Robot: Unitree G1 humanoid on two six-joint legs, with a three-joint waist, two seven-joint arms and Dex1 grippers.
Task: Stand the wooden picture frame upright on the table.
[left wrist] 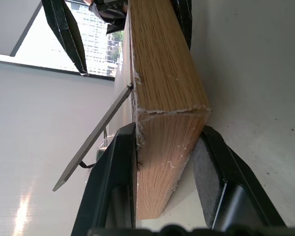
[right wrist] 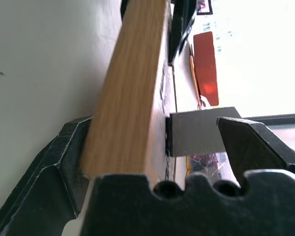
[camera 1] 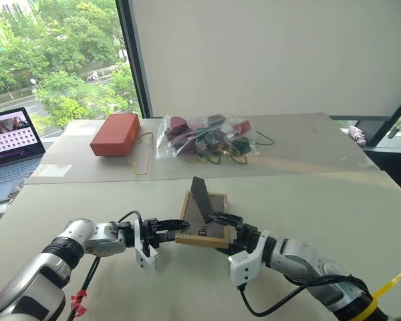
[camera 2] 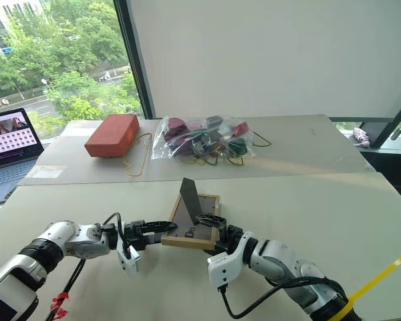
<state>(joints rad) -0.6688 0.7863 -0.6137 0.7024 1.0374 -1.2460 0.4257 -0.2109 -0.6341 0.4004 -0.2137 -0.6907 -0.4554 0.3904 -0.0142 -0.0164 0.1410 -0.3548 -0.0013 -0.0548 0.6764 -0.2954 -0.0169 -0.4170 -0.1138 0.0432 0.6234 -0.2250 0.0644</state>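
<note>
- We see a wide, pale beige worktop (camera 1: pixel 334 221) with the wooden picture frame (camera 1: pixel 202 227) on it, back panel up and fold-out stand raised.
- Beyond the frame stands a paler second worktop (camera 1: pixel 301 144).
- On it, beyond the frame, lie a clear bag (camera 1: pixel 204 137) of small items and a red-orange block (camera 1: pixel 115 134).

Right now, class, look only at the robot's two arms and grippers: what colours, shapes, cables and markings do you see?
Both arms are rounded silver-grey shells with black joint bands. Each ends in a white wrist block and a gripper of two black fingers: the left gripper, the right gripper. A black cable loops along each forearm. A red tag hangs beside the left arm, and a yellow strap crosses the right arm's upper end.
</note>
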